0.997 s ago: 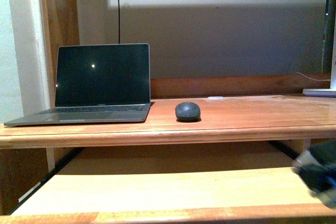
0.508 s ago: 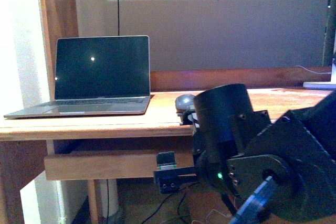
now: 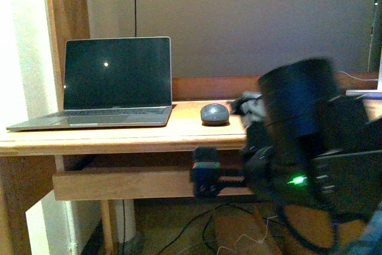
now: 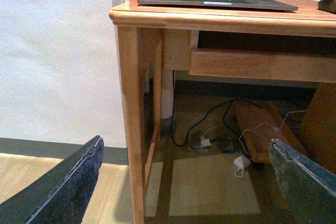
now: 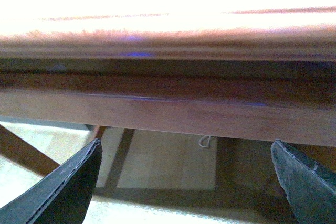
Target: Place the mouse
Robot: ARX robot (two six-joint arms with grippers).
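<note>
- Laptop (image 3: 116, 82) sits open at the left of the desk (image 3: 119, 138), screen dark, w/ room beside it for a mouse.
- Left gripper (image 4: 184, 182) hangs low by the desk leg, fingers spread wide, holding nothing; it looks parked out of the way.
- The mouse (image 3: 214, 113) lies flat on the desk, just right of the laptop, nothing touching it.
- Right arm (image 3: 310, 147) is big and blurry in front, near the desk edge.
- Right gripper (image 5: 184, 182) is spread open & empty, facing the desk's front edge, below the top.
</note>
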